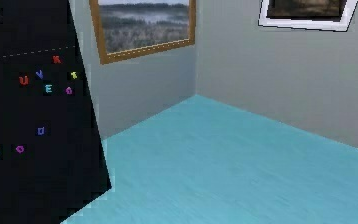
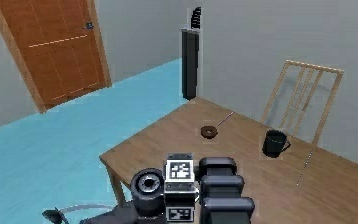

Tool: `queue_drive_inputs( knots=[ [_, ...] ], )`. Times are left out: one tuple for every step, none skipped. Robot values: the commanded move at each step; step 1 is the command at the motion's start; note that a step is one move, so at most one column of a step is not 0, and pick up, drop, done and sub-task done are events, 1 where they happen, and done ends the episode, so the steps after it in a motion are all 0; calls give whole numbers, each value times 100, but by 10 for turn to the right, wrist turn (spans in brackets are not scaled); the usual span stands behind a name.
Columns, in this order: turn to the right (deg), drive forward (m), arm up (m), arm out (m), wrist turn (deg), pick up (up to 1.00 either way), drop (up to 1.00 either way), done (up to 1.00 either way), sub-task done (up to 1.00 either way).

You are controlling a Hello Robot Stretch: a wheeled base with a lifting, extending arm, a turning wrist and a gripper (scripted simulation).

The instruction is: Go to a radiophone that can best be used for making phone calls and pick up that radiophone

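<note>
Indoors, a wooden table [image 2: 187,140] bears a black mug [image 2: 275,143]; whether the hand [image 2: 142,192] holds anything, I cannot tell.

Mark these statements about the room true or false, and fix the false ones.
1. A black mug stands on the brown wooden table. True.
2. The orange-brown panelled wooden door stands wide open. False: it sits shut in its frame.
3. Small coloured letter magnets dot the tall black panel. True.
4. The floor is red carpet. False: it is smooth and turquoise.
5. A light wooden slatted chair stands at the table's far side. True.
</note>
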Motion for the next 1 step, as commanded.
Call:
queue_drive_inputs(
  knots=[
    [0, 0, 0, 0, 450, 0, 0, 0, 0]
  ],
)
